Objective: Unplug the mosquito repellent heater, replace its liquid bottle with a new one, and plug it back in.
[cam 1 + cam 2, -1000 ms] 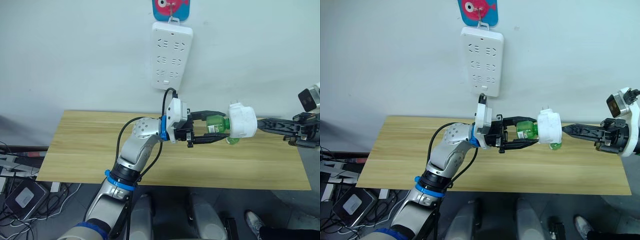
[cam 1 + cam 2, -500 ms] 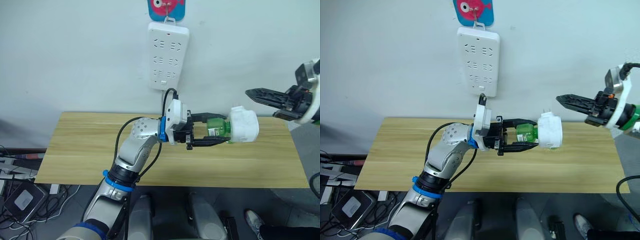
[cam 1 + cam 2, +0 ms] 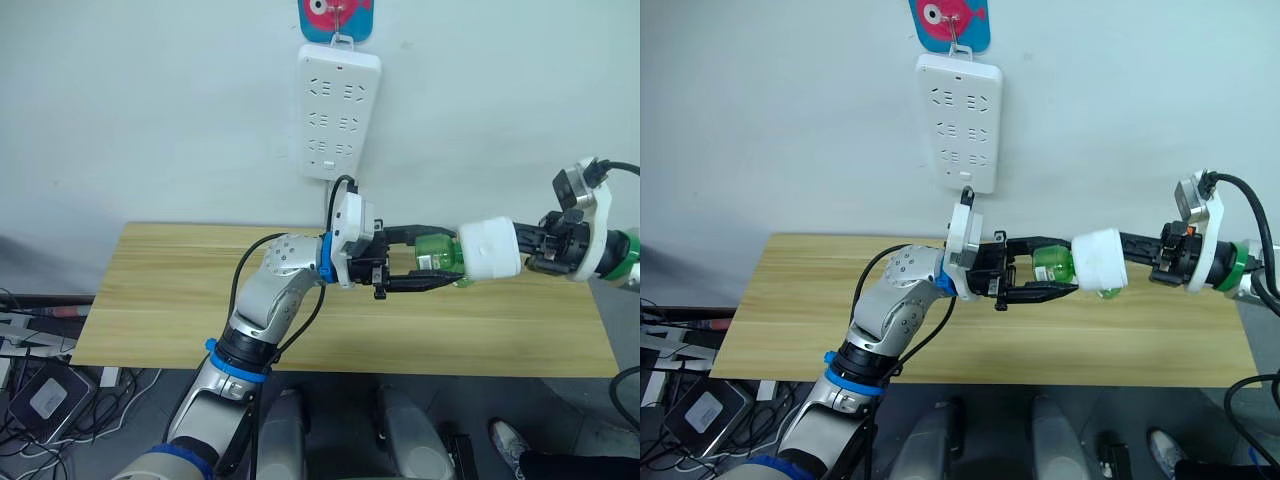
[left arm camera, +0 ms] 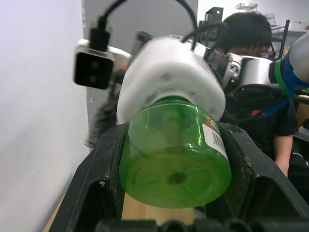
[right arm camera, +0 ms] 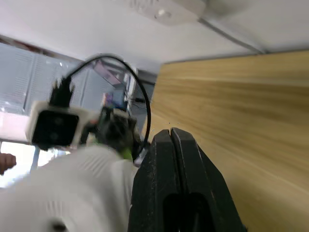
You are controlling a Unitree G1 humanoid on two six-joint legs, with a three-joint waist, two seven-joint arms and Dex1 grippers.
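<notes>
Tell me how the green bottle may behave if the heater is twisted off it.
The bottle looks smooth and round, so it may spin between the fingers of the left gripper. It seems stiff: no dent shows where it is clamped. The heater on its far end could lever it downward.

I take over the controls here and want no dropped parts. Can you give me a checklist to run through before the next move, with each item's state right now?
1. Left gripper shut on the green bottle: ok.
2. Bottle seated in the white heater: ok.
3. Right gripper at the heater's far end: ok.
4. Right gripper's hold on the heater: cannot tell.
5. Power strip sockets free for plugging back in: ok.
6. Whether this bottle is the new one: cannot tell.
</notes>
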